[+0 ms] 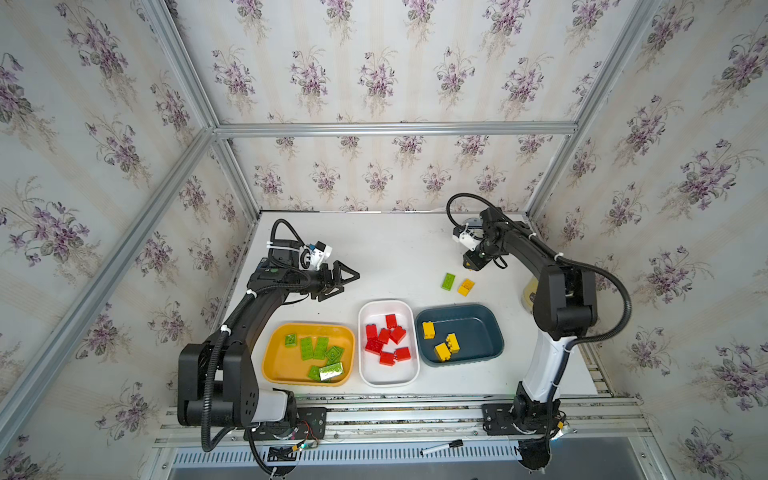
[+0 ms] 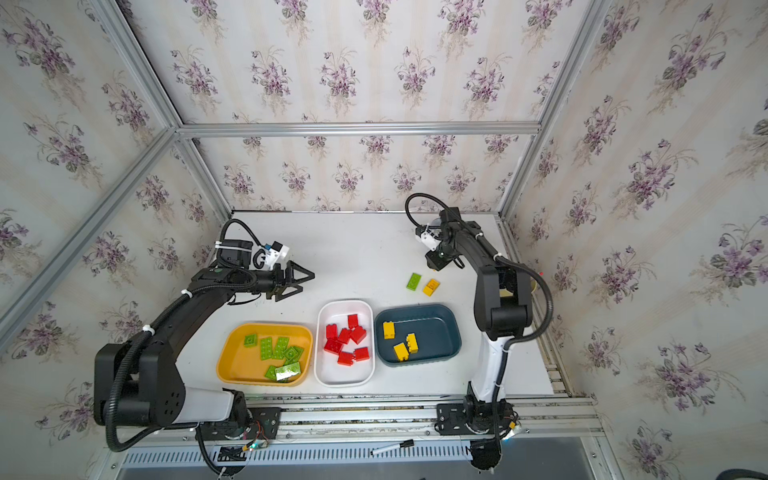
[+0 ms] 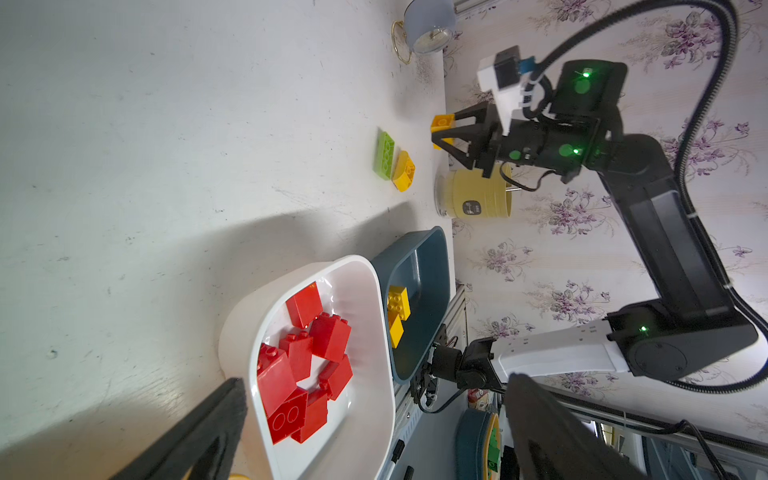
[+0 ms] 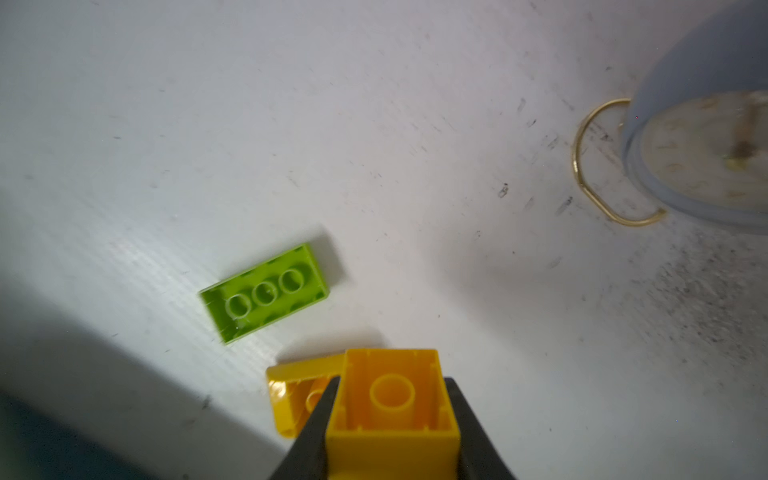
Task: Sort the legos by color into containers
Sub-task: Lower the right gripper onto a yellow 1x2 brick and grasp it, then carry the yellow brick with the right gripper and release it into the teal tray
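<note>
Toward the back right of the white table (image 1: 395, 249), the right gripper (image 4: 392, 388) pinches a small square yellow plastic brick (image 4: 392, 440), maybe lifted a bit, while the left gripper (image 1: 350, 282) hangs spread wide, empty.

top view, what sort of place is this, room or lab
Probably a lab robot cell: floral wallpaper panels in an aluminium frame, and a rail carrying the left arm and right arm beside a white table.

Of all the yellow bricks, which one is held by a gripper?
The square yellow brick between the right gripper's fingers; three others lie in the blue tray, one on the table beside a green brick.
</note>
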Controlling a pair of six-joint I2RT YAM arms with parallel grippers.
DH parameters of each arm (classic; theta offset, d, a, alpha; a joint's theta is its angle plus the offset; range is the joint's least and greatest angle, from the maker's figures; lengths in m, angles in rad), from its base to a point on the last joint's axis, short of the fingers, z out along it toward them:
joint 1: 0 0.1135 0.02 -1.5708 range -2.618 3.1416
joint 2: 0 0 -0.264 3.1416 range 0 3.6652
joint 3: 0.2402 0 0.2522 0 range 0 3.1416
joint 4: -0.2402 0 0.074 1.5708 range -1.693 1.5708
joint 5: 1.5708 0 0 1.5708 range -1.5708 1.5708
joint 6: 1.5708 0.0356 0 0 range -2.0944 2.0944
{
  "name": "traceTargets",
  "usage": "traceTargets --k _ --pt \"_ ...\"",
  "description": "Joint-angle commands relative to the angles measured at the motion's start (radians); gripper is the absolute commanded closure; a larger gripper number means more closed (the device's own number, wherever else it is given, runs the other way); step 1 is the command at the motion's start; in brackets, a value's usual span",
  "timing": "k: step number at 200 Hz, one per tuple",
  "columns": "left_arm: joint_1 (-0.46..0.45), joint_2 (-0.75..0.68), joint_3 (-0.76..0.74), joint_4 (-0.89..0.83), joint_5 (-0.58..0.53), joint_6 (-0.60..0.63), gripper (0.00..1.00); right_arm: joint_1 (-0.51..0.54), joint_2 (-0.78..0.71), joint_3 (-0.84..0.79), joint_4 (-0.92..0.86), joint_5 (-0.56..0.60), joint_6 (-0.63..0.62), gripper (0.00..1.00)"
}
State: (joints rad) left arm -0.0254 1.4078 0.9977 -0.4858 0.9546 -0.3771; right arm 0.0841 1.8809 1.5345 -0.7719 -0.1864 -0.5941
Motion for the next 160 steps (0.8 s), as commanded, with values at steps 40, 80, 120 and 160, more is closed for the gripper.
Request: traceTargets --k 40,80,120,160 --pt "-0.002 0.014 0.028 0.01 0.03 0.004 0.01 0.087 -0.356 -0.234 -0.11 -0.146 -0.004 0.79" --pt "-0.009 0.041 0.053 0.01 0.038 0.006 0.01 0.186 -0.512 -0.407 -0.189 -0.09 -0.018 0.79" --pt "-0.024 0.055 0.073 0.01 0.036 0.007 0.01 0.248 -0.592 -0.597 -0.181 -0.005 -0.004 0.79" --pt "-0.027 0.054 0.064 0.01 0.034 0.013 0.01 0.27 -0.594 -0.635 -0.139 0.029 0.029 0.37"
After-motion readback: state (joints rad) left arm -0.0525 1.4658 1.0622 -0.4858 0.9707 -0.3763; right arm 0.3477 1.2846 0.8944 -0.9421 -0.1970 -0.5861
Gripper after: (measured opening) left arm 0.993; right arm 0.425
